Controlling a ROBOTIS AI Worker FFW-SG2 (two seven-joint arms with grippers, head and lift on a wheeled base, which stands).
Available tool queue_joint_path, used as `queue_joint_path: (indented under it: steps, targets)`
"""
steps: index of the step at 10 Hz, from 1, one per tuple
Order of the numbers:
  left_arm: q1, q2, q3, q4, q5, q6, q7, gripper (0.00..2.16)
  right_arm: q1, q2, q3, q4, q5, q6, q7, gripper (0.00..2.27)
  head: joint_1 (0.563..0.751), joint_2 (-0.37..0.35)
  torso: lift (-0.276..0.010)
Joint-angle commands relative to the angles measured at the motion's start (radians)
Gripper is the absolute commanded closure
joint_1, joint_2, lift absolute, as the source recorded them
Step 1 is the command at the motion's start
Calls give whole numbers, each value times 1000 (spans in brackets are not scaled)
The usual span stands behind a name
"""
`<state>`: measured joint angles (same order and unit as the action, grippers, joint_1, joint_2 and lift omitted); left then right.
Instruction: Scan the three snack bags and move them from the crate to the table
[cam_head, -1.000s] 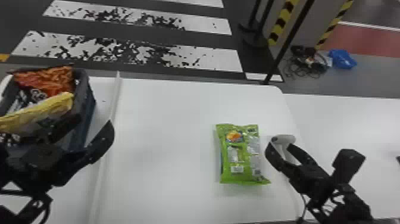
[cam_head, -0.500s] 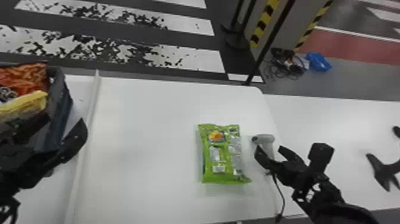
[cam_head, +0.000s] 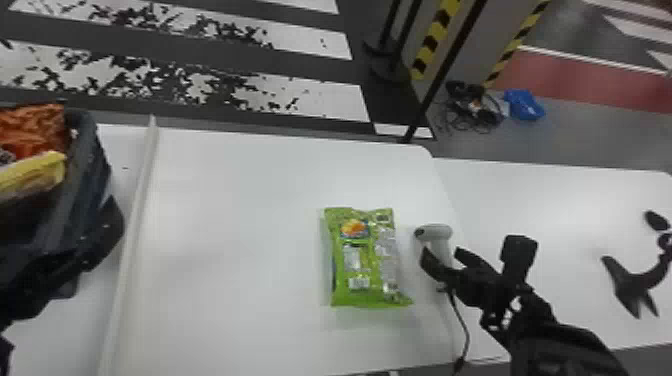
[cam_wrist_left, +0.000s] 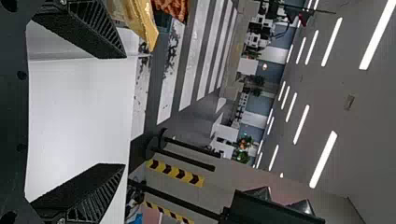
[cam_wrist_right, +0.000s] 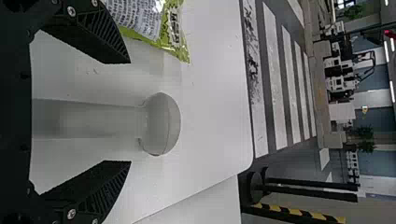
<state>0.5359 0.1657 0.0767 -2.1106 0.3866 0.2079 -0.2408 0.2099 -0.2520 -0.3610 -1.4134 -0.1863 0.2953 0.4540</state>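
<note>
Right arm (cam_head: 565, 345): black, segmented. Right gripper (cam_head: 442, 254): black, has two tapering fingers (cam_wrist_right: 108, 187) with ribbed faces; round silver screws (cam_wrist_right: 71, 213) dot their bases.

Brightly lit w/ ceiling strip lights (cam_wrist_left: 323, 159), soft sheen on white tbl (cam_head: 220, 175), faint shadows

Illegible print (cam_wrist_right: 140, 17) on the green snack bag (cam_head: 369, 265).

Table (cam_head: 240, 240): smooth, white, satin surface with soft reflections. Green snack bag (cam_head: 357, 260): glossy, crinkled plastic film. Scanner (cam_head: 434, 232): smooth, pale plastic, low sheen. Crate (cam_head: 90, 165): dark plastic, rather matt. Right end effector (cam_wrist_right: 126, 112): matt black fingers, ribbed; shiny metal screws. Blue item (cam_head: 524, 105) on floor: wrinkled, plastic-like.
</note>
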Motion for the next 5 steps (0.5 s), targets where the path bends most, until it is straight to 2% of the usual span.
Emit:
queue_joint_path:
  steps: [1,3,4,5]
  targets:
    - [7,0,0,-8,0,3,5,33,-24,-10,13,40,19,38,17,356,695,-283,-62]
    - [10,2,0,-12,0,3,-2,33,-38,-10,24,53,28,106,43,2067,695,-275,-62]
    - [12,2,0,-12,0,3,-2,33,-26,-9,25,37,21,106,57,2240,695,-273,-62]
    - [13,2,0,-11,0,3,-2,33,-3,-4,17,5,16,103,49,2240,695,-268,-62]
